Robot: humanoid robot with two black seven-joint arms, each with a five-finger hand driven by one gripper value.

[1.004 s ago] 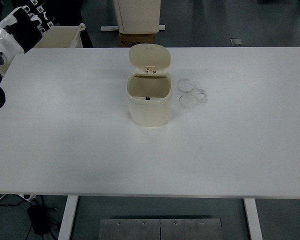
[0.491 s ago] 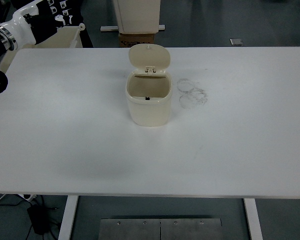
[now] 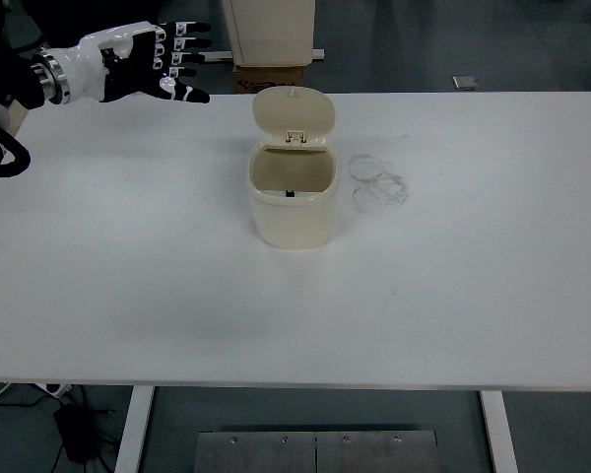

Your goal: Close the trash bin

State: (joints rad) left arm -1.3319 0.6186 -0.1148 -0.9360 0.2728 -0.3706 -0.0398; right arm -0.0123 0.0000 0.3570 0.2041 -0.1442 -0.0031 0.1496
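I see the cream trash bin point(image 3: 293, 202) standing upright on the white table point(image 3: 128, 276), toward the middle of its far edge, with its lid point(image 3: 295, 113) tipped up and open. My left robot hand point(image 3: 148, 71) hovers above the far left corner, fingers spread and holding nothing. Faint ring marks point(image 3: 377, 182), possibly smudges, lie just right of the bin.

One high head view (robot's side) looks down over the table point(image 3: 473, 296)
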